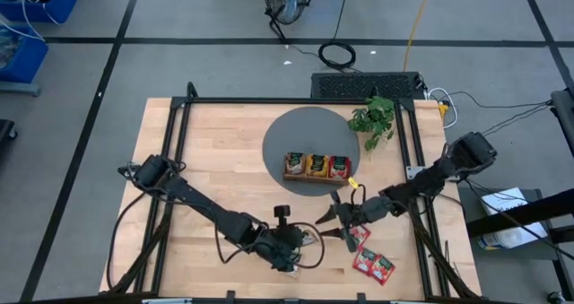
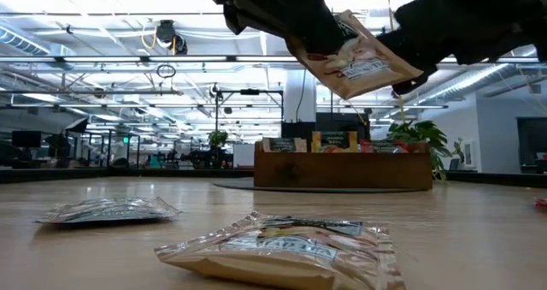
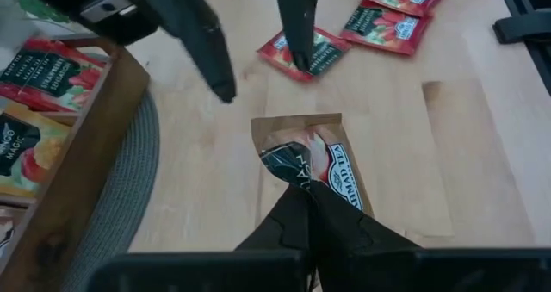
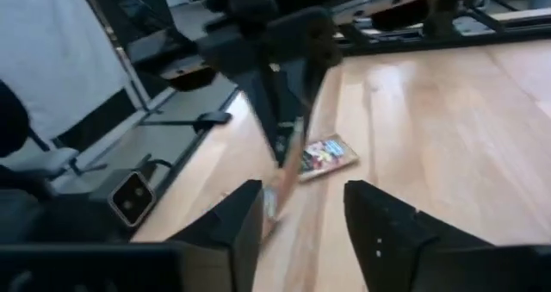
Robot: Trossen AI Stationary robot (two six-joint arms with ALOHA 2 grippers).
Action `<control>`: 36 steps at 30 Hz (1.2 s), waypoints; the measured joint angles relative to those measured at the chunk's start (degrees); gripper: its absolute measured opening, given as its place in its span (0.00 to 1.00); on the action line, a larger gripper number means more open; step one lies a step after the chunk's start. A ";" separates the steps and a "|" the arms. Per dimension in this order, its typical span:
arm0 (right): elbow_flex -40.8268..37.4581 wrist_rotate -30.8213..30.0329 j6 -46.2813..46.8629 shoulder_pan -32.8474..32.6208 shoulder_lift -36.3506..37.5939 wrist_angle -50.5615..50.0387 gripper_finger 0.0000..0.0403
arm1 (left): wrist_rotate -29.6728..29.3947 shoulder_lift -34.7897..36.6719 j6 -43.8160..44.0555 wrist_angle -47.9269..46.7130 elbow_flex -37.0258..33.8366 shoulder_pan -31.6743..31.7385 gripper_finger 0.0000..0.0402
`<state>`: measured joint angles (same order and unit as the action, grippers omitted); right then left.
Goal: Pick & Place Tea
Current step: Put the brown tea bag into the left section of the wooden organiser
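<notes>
Left gripper (image 3: 301,189) clamps a tea sachet (image 3: 314,167); the right wrist view shows right gripper (image 4: 301,210) parted.

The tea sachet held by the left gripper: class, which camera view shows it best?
The left wrist view: the tea sachet fills the centre, pinched by the left gripper. The low view shows it tilted overhead; the right wrist view, edge-on; the high view mostly hides it.

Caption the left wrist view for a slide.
Left gripper shut on a tea sachet above the table, red sachets beyond.
</notes>
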<state>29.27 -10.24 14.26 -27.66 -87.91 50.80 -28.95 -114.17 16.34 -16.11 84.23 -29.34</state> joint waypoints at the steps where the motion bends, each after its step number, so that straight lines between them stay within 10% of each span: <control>1: 0.03 -0.02 0.08 0.37 -0.12 0.20 0.39 | -0.07 0.00 0.00 0.02 0.00 0.03 0.02; 25: 1.54 4.35 1.90 5.88 -0.09 -1.46 0.46 | 4.08 -1.12 -3.08 4.87 0.07 4.10 0.01; 36: 1.60 4.49 1.18 5.88 -0.07 -6.09 0.20 | 5.37 -2.23 -3.19 5.35 0.04 5.42 0.01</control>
<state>30.87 -5.75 15.44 -21.78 -87.98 44.71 -23.57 -116.40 13.15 -10.77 84.27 -23.92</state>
